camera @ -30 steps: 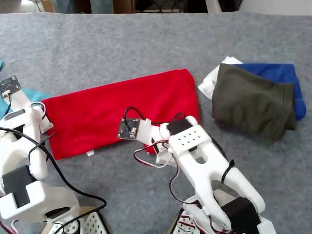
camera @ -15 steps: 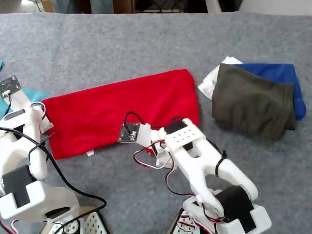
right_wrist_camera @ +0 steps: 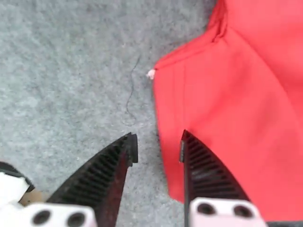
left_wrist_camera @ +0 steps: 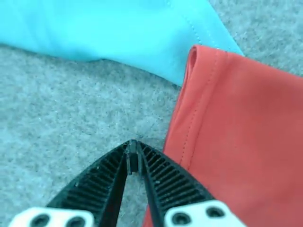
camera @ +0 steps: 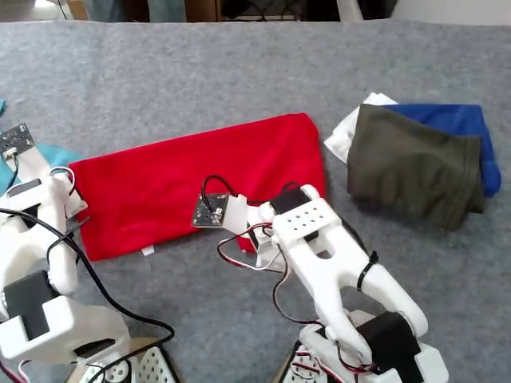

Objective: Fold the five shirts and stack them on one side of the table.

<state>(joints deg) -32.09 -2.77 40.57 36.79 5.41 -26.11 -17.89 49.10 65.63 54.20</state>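
On the grey felt table, a red cotton shirt is laid out flat, folded into one long band. At one short end of the red shirt, a light blue shirt is seen, and it looks to be touching the red corner. Close beside the other short end, a pile of folded shirts is stacked, with dark green on top and blue and white below.

The left gripper is held over bare table just beside the red shirt's end seam. Its black ridged fingers are pressed together with nothing between them. The right gripper is held at one long edge of the red shirt. Its fingers are spread apart, one over the cloth and one over the table.

The red shirt is judged to be soft, light and floppy. It would likely sag and bunch if lifted by one spot. It is best pinched at a corner or along the stitched hem, where the cloth is doubled and thicker.
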